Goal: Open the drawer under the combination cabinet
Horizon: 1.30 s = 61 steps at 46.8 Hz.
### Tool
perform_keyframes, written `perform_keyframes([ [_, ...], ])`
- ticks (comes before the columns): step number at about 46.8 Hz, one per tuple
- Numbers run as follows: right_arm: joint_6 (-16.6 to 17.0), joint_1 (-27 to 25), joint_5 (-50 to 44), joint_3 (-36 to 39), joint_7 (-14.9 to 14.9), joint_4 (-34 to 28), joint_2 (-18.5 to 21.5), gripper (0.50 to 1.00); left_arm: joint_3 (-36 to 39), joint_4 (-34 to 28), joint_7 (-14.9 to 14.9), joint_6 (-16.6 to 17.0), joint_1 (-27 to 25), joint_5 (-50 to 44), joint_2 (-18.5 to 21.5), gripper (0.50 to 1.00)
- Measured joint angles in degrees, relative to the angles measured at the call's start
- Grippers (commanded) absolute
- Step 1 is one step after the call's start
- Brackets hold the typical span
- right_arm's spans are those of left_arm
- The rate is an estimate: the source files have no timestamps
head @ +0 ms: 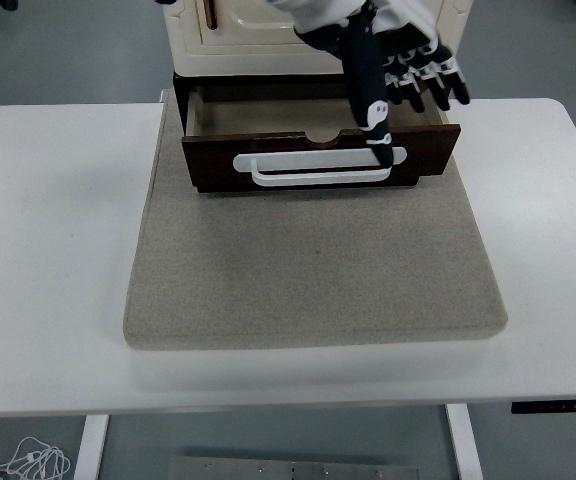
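Head view shows the dark brown drawer pulled partway out from under the cream cabinet, so that its pale inner floor is open to sight behind the front panel. A white bar handle runs across most of that front panel. The drawer and cabinet stand at the far end of a grey felt mat, which lies on the white table and reaches towards the near edge.

Above the drawer's right half hangs the one robot hand in sight. Its wrist is cut off by the top of the picture, so which arm it belongs to cannot be read from its entry alone; it comes down from the upper middle rather than from a side edge. The palm shell is white, the fingers black with white joints. One long digit points down and slightly right, its tip lying over the right end of the white handle at the drawer's front edge; whether it touches the handle or merely hovers over it cannot be told. The other four digits fan out to the right, loosely extended above the drawer's right rear corner, and they grasp nothing. No digit is hooked through the handle.

No second hand appears anywhere over the table.
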Motion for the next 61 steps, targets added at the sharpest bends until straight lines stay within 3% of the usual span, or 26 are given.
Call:
perform_keyframes([
  [5,0.0,0.0,0.0,0.0,0.0,0.0,0.0,0.926,-5.7,0.9,-1.6,0.0,0.6,-0.1,1.1,1.000],
  [13,0.0,0.0,0.0,0.0,0.0,0.0,0.0,0.926,-13.4,3.4,-9.3,0.0,1.1,-0.7,3.9,1.000],
  [22,0.0,0.0,0.0,0.0,0.0,0.0,0.0,0.926,-22.8,14.2,-15.5,0.0,2.2,-1.0,6.7,1.000],
  [33,0.0,0.0,0.0,0.0,0.0,0.0,0.0,0.926,-37.1,33.9,-15.3,0.0,7.0,-0.9,7.6,1.000],
  [38,0.0,0.0,0.0,0.0,0.0,0.0,0.0,0.926,-39.0,42.3,-15.2,0.0,7.7,-1.2,7.5,1.000],
  [43,0.0,0.0,0.0,0.0,0.0,0.0,0.0,0.926,-40.2,47.9,-15.1,3.5,10.3,-3.9,7.6,1.000],
  [55,0.0,0.0,0.0,0.0,0.0,0.0,0.0,0.926,-41.1,49.3,-13.9,11.3,19.8,-11.1,10.4,1.000],
  [61,0.0,0.0,0.0,0.0,0.0,0.0,0.0,0.926,-42.6,49.6,-12.8,12.9,24.6,-12.6,11.3,1.000],
])
